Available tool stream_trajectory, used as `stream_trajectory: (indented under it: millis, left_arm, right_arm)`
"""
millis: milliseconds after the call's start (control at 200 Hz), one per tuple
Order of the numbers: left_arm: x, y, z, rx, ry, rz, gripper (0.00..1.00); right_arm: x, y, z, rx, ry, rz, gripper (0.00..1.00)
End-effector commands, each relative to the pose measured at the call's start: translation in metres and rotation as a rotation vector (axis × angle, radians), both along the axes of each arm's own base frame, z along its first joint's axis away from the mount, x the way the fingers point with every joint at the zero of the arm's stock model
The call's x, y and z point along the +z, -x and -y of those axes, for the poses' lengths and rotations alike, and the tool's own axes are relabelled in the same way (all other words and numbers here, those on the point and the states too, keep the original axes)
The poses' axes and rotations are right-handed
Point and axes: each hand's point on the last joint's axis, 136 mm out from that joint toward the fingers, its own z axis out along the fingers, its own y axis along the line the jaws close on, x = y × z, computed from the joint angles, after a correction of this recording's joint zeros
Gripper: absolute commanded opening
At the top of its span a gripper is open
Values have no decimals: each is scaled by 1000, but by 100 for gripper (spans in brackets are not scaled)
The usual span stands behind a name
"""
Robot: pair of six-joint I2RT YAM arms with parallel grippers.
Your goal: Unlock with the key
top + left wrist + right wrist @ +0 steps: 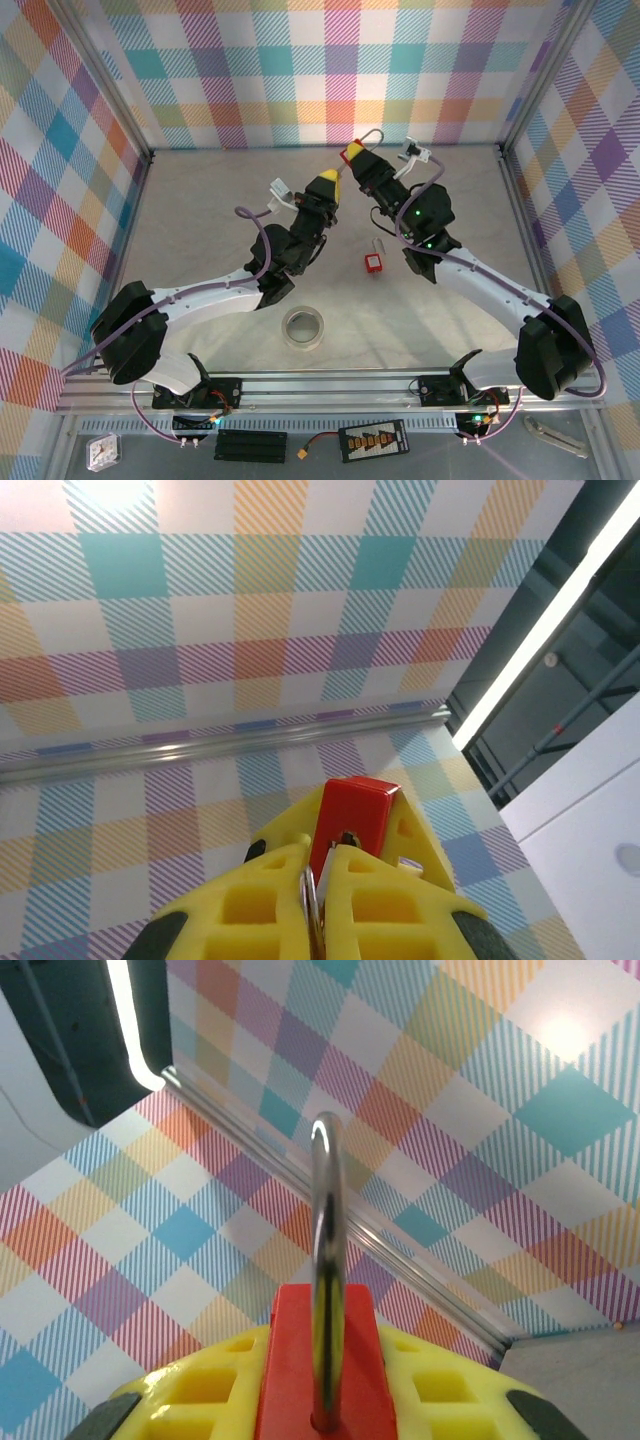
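Note:
A red padlock point(290, 1375) with a steel shackle point(325, 1240) sits clamped between the yellow fingers of my right gripper point(322, 1360), which is shut on its body. In the top view this gripper point(353, 153) holds it raised near the back wall, shackle point(373, 135) pointing away. My left gripper point(322, 858) is shut on the key point(318, 895), a thin silver blade with a ring. The blade's tip meets the keyhole in the padlock's point(352, 805) bottom face; how deep it sits cannot be told. In the top view the left gripper point(325, 184) is nose to nose with the right one.
A second small red padlock point(376, 260) lies on the table between the arms. A roll of clear tape point(303, 328) rests near the front edge. Plaid walls close in the back and sides.

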Motion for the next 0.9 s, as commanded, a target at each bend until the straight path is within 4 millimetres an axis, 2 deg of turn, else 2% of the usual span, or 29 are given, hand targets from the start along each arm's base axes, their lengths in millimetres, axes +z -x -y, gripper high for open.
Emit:
stream_trajectory:
  millis: [0,130,275,325,390,550,670,725,825,840,895]
  left_arm:
    - [37,19,15,-145,42,95,0]
    - [41,22,9,-132,45,105,0]
    - [52,26,20,-132,12,155,0]
    - [54,26,23,-132,-5,166,0]
    - [56,27,23,-121,-37,167,0]
    - [67,31,18,-91,-95,204,0]
    - [70,36,24,-64,-155,236,0]
    - [73,39,28,-57,-183,255,0]
    - [79,45,32,-36,-245,279,0]
    - [80,45,32,-33,-250,283,0]
    - [80,46,30,-24,-258,284,0]
  right_arm:
    - [-26,71,-68,402,217,85,0]
    - [-32,71,-67,383,244,72,0]
    - [-45,56,-64,341,133,-65,0]
    - [-44,56,-65,353,99,-82,0]
    - [-40,60,-70,383,107,-63,0]
    - [-39,79,-80,411,255,45,0]
    - [-42,62,-76,372,181,-100,0]
    - [-54,53,-78,367,160,-229,0]
    - [-57,51,-79,386,77,-293,0]
    - [-50,52,-78,389,59,-269,0]
    - [-49,53,-78,393,57,-267,0]
